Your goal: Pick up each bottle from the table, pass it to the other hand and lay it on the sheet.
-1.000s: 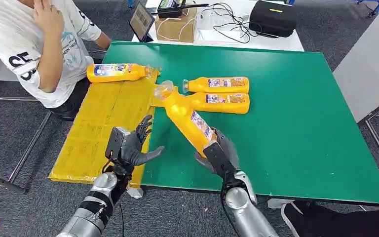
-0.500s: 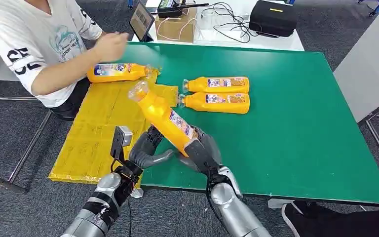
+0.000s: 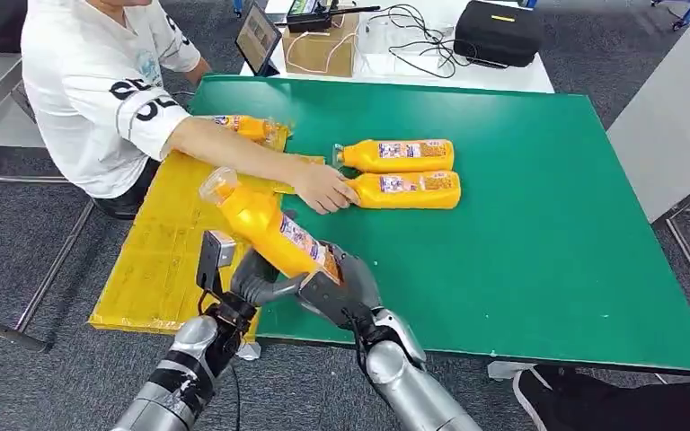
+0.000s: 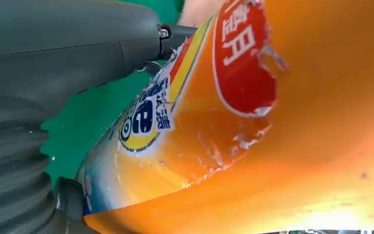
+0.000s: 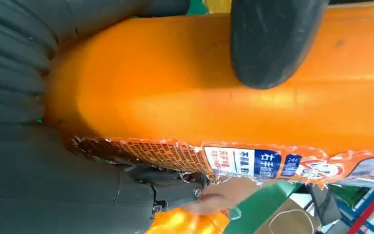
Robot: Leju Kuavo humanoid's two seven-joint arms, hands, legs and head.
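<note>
Midway: one bottle (image 3: pixel 243 127) is laid on the sheet (image 3: pixel 180 233), and two bottles (image 3: pixel 400 171) are left on the table (image 3: pixel 539 224). A held bottle (image 3: pixel 269 229) is gripped at its base by the right hand (image 3: pixel 341 289), with the left hand (image 3: pixel 256 280) cupped against it; only the right hand's fingers have clenched.

A person's arm (image 3: pixel 234 148) crosses the yellow sheet (image 3: pixel 171 242)

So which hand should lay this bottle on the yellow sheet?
Left. The left hand is on the yellow sheet's side and already under the bottle, whose base the right hand grips above the green table.
</note>
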